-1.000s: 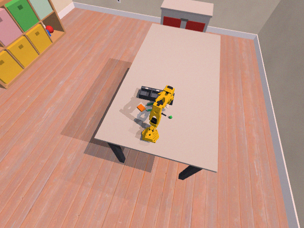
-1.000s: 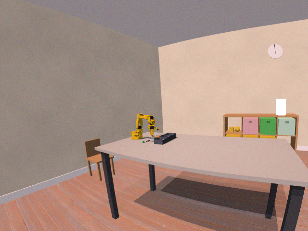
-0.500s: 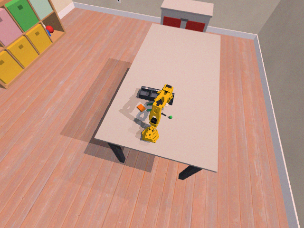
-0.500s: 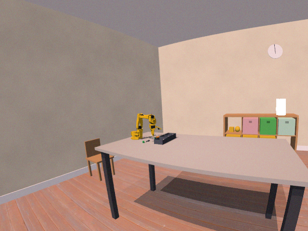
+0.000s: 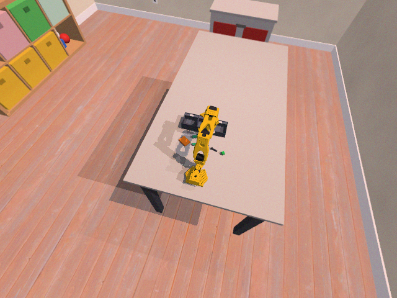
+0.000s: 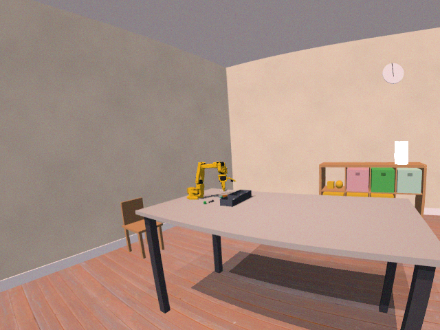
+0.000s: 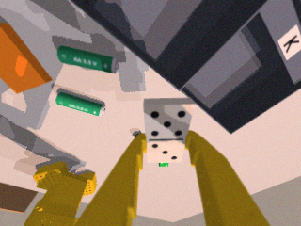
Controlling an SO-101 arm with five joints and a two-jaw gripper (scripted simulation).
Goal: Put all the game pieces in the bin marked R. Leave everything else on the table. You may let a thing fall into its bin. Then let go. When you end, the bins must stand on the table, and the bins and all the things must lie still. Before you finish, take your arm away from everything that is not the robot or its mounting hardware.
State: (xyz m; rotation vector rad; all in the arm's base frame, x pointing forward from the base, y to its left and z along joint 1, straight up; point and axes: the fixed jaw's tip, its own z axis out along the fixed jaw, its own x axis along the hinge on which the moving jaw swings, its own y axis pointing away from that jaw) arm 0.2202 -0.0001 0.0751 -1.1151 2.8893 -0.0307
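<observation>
A yellow arm [image 5: 201, 146] [image 6: 200, 174] with black blocky joint motors; yellow fingers, long and tapering; a yellow base [image 5: 201, 183] [image 6: 192, 197].

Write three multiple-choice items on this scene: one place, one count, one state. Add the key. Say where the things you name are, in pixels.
1. Where is the orange block?
A) in a bin
B) on the table
C) on the floor

2. How many green batteries are there?
A) two
B) four
C) five

3. How is the hand?
A) wide open
B) shut on nothing
C) shut on a domino

Key:
1 B: the orange block [image 5: 184, 140] [image 7: 19, 63] lies on the table, outside the bins.
2 A: two green batteries [image 5: 193, 140] [image 7: 87, 59] show side by side.
3 C: the hand [image 6: 224, 189] [image 7: 166, 137] has the domino [image 7: 166, 124] between its fingers.
</observation>
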